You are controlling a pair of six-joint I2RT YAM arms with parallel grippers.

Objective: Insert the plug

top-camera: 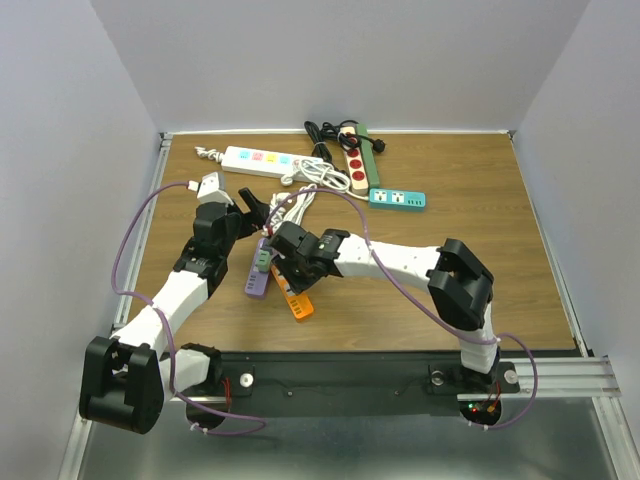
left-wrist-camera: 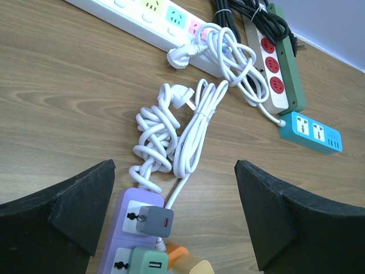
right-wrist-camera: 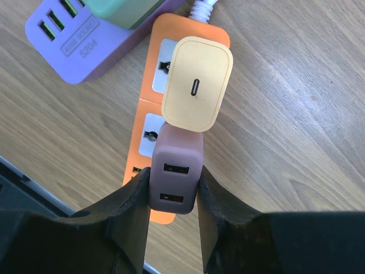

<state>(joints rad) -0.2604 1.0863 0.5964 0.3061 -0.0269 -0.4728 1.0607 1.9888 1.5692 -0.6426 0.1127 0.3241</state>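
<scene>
Clamping a mauve block-shaped plug (right-wrist-camera: 175, 162) by its two sides, the right hand (right-wrist-camera: 174, 188) holds it over an orange power strip (right-wrist-camera: 137, 154) on the table (right-wrist-camera: 296, 114), its two stacked USB ports facing up. Just beyond the fingertips, a cream charger (right-wrist-camera: 197, 83) sits on the same strip. The left hand (left-wrist-camera: 174, 165) hangs spread wide, grasping nothing, with a white cable coil (left-wrist-camera: 171, 131) beyond it.
</scene>
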